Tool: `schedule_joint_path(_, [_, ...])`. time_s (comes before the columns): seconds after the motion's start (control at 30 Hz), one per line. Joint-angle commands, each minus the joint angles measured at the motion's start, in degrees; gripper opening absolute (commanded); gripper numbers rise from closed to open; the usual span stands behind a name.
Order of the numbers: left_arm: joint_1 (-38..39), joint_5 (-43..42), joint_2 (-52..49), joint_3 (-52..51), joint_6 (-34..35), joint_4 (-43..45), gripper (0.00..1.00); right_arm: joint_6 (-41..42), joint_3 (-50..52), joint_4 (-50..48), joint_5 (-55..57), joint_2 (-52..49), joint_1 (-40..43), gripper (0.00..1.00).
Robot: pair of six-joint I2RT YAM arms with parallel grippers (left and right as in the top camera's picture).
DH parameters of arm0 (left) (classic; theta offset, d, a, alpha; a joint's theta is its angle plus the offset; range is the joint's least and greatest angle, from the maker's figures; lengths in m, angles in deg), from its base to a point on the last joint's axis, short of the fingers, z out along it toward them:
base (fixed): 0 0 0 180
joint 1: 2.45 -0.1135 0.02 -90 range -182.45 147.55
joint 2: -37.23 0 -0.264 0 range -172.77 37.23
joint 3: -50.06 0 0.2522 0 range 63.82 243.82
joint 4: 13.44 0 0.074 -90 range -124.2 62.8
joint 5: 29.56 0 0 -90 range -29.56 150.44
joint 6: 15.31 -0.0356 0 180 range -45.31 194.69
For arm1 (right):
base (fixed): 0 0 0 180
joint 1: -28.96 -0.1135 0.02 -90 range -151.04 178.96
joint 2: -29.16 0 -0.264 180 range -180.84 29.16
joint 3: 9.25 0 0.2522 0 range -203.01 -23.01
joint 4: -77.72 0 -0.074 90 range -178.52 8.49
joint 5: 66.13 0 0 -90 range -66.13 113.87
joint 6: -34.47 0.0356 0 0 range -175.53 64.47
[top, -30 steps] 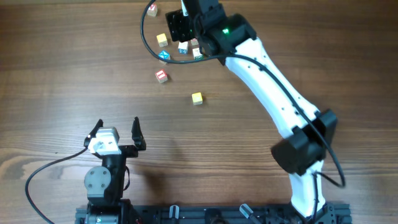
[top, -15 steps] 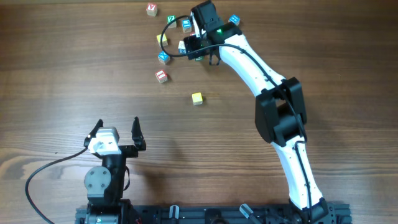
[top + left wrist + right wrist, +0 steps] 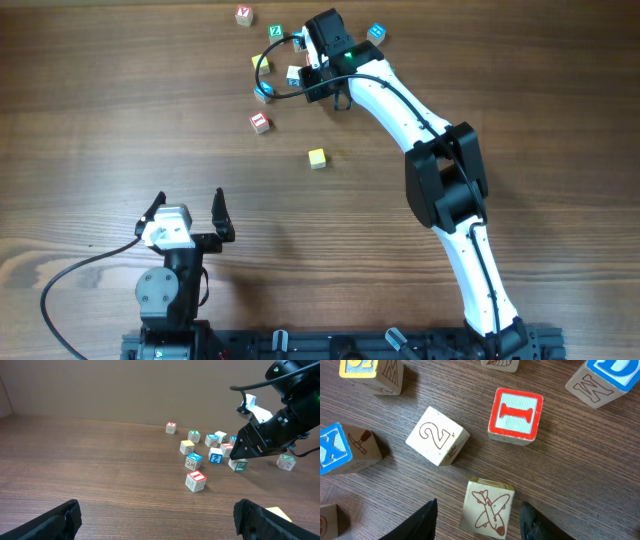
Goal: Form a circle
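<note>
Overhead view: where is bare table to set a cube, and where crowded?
Bare wood: the whole left side, and the band between the yellow cube and the left gripper. Crowded: the letter cubes under the right gripper, top centre.

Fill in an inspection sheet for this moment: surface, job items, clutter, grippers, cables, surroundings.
Surface: wooden table, bare wood, no spills seen.
Job's things: letter cubes clustered at the far side, lying apart, no closed ring; among them red I cube, blue X cube, airplane cube.
Clutter: stray yellow cube alone, nearer the middle.
Grippers: left gripper open, empty, near its base; right gripper open, fingers either side of the airplane cube, gaps on both sides.
Cables: right arm's black cable loops over the cube cluster.
Surroundings: plain brown wall; nothing else seen.
</note>
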Motion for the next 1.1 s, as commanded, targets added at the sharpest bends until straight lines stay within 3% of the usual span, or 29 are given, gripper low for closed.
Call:
schedule_joint_path(0.0, [-0.26, 0.11, 0.0, -0.22, -0.92, -0.04, 1.0, -0.11, -0.07, -0.76, 0.2, -1.11, -0.17, 0.53])
schedule_joint_path(0.17, [-0.26, 0.11, 0.0, -0.2, -0.92, -0.04, 1.0, 1.77, -0.07, -1.6, 5.38, -1.16, -0.17, 0.52])
schedule_joint_path(0.73, [-0.26, 0.11, 0.0, -0.22, -0.92, -0.04, 1.0, 2.82, 2.73, -4.24, 2.67, -1.16, -0.39, 0.48])
schedule_joint_path(1.07, [-0.26, 0.11, 0.0, -0.22, -0.92, -0.04, 1.0, 3.1, 2.78, -3.56, 2.71, -1.16, -0.39, 0.36])
